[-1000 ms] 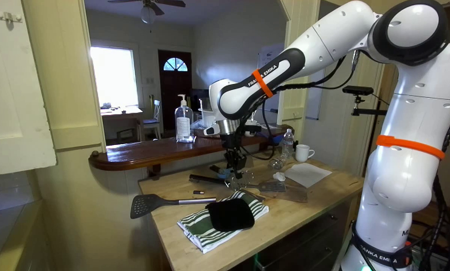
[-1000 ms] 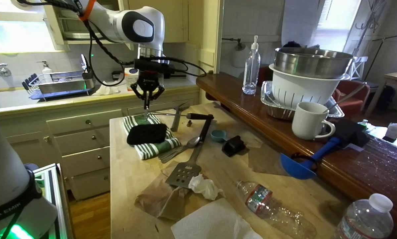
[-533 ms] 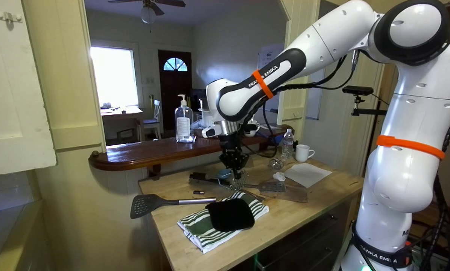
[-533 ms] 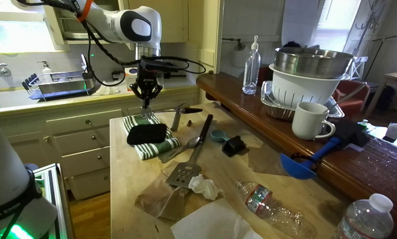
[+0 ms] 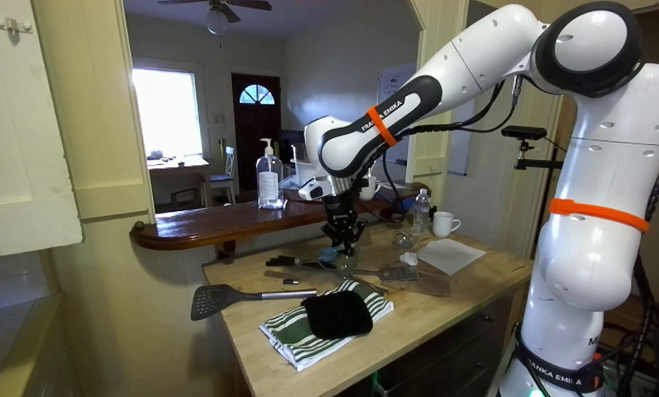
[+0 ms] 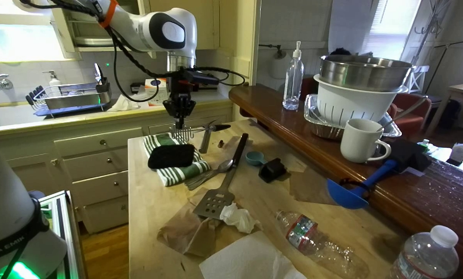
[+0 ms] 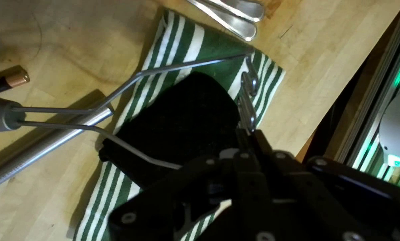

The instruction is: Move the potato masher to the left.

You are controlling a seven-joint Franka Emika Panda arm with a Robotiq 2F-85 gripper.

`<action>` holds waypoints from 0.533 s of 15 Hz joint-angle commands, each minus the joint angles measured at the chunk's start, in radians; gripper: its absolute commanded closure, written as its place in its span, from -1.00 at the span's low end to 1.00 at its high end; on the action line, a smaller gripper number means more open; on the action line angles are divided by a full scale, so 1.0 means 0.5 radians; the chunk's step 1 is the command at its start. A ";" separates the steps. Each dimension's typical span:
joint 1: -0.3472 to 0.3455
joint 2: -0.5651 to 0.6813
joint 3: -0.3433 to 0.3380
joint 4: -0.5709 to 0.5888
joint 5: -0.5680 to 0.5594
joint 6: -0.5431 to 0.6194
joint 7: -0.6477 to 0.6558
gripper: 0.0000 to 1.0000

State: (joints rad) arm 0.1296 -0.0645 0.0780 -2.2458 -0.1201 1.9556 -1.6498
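Your potato masher (image 7: pixel 124 85) is held above the counter (image 6: pixel 150 217), its looped head (image 7: pixel 247 112) pinched between the fingers of your gripper (image 7: pixel 249 131), which are closed on it. In the wrist view the masher's handle (image 7: pixel 1 115) points to nine o'clock from the gripper. Behind its wires you see a green-striped towel (image 7: pixel 216 47) with a black pad (image 7: pixel 190 117) lying on it. Silver cutlery handles (image 7: pixel 238 26) sit at twelve o'clock from the gripper, a battery (image 7: pixel 17 79) between nine and ten. In an exterior view, you have a teal scoop (image 6: pixel 254 158) at three o'clock from the towel and a metal slotted turner (image 6: pixel 215 202) between four and five.
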 commanded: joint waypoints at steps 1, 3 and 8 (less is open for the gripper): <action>-0.018 0.017 0.005 0.014 0.001 -0.004 -0.010 0.89; -0.021 0.036 0.005 0.027 0.001 -0.004 -0.012 0.89; -0.038 0.118 -0.009 0.061 -0.014 0.168 -0.235 0.97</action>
State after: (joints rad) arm 0.1247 -0.0309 0.0753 -2.2299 -0.1204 1.9836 -1.6943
